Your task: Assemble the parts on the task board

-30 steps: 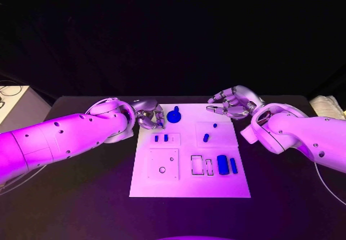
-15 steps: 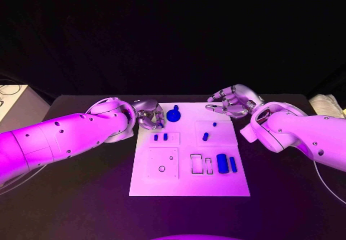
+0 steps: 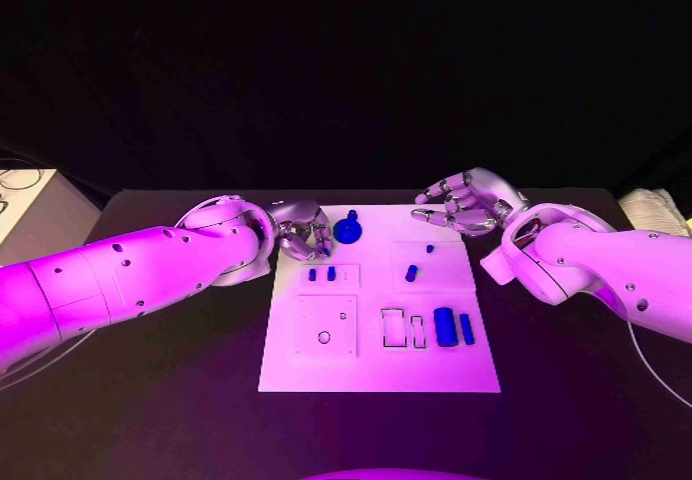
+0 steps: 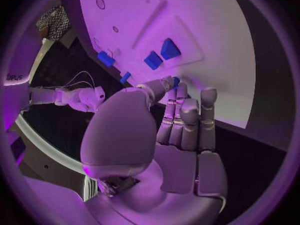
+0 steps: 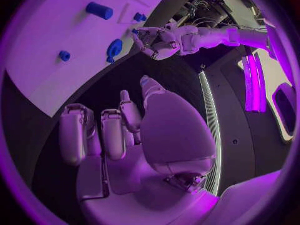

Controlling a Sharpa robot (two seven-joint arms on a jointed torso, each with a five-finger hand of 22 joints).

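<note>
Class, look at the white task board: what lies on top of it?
On the task board lie small blue parts and one larger round blue part near its far edge. The left hand covers the far left corner, so anything there is hidden.

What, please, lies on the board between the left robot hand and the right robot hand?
In the head view, a rounded blue part stands on the task board between the left robot hand and the right robot hand.

Left hand (image 4: pixel 169 135) staying over the task board (image 4: pixel 206 35), its fingers (image 4: pixel 187 120) lying close together and extending toward the board's near edge, nothing visibly held. Two blue parts (image 4: pixel 161 55) sitting side by side in a recessed panel; the right hand (image 4: pixel 78 97) showing beyond.
</note>
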